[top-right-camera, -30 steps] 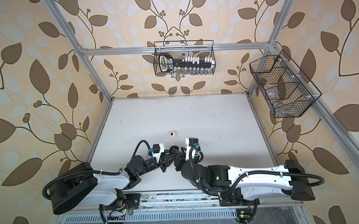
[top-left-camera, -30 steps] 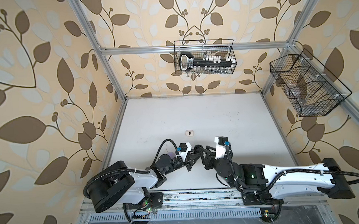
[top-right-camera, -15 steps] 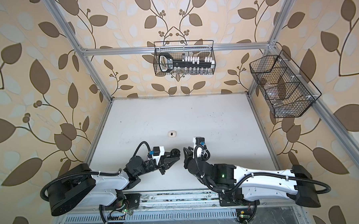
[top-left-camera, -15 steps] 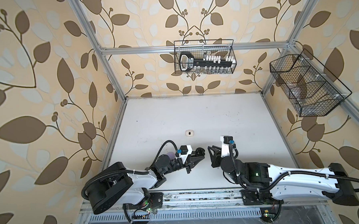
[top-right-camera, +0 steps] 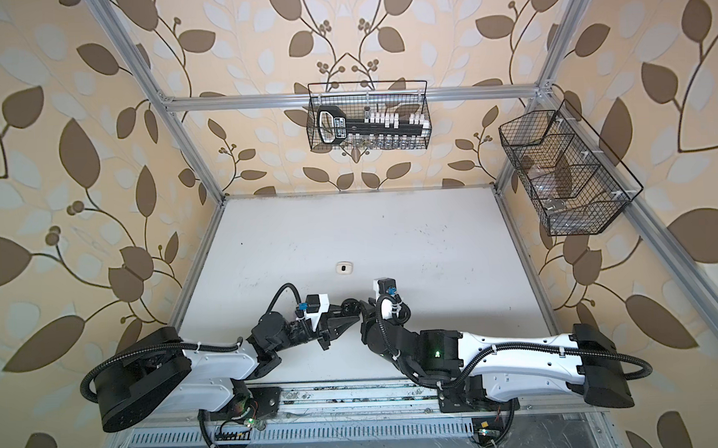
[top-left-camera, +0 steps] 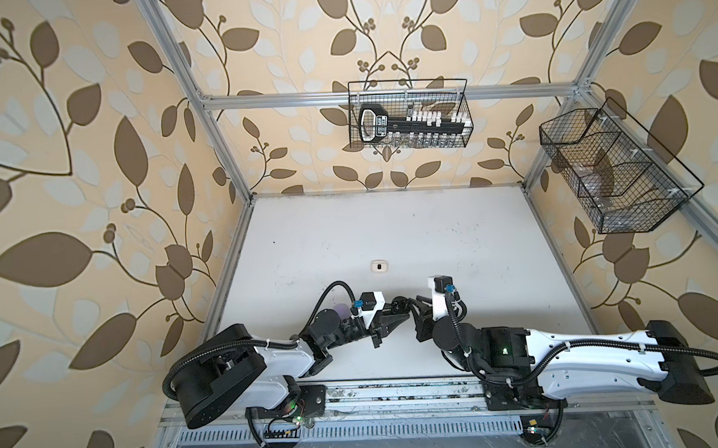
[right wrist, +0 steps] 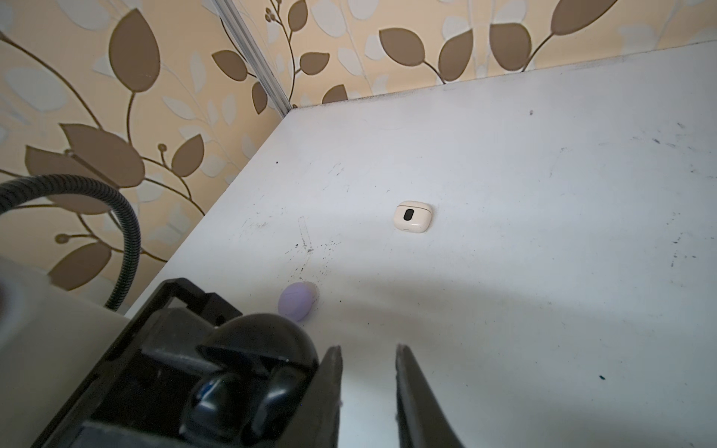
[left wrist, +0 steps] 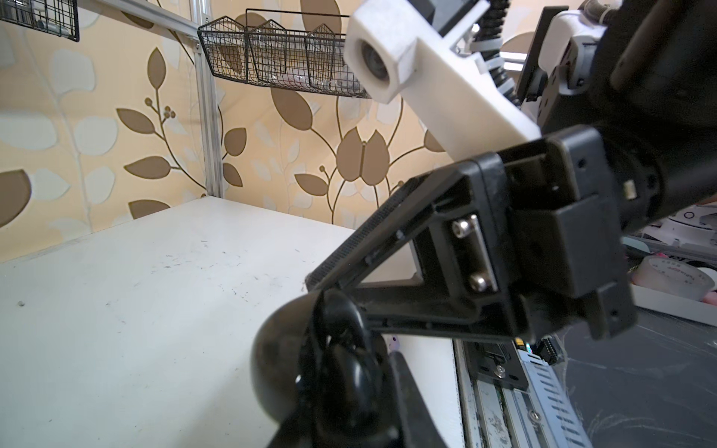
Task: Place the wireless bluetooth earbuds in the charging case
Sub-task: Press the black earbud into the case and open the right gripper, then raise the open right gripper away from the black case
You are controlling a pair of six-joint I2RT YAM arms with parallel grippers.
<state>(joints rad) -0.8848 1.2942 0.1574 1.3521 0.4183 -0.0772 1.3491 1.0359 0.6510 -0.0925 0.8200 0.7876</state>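
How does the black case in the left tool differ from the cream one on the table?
The black charging case is gripped in the left tool; the cream charging case lies flat on the table, untouched. The black case's lid stands open; the cream case is shut. The cream case bears a dark oval mark; none shows on the black case. Both are small and rounded.

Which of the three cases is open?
The black case, in the left gripper, lid up; the white case and lavender case lie shut on the table.
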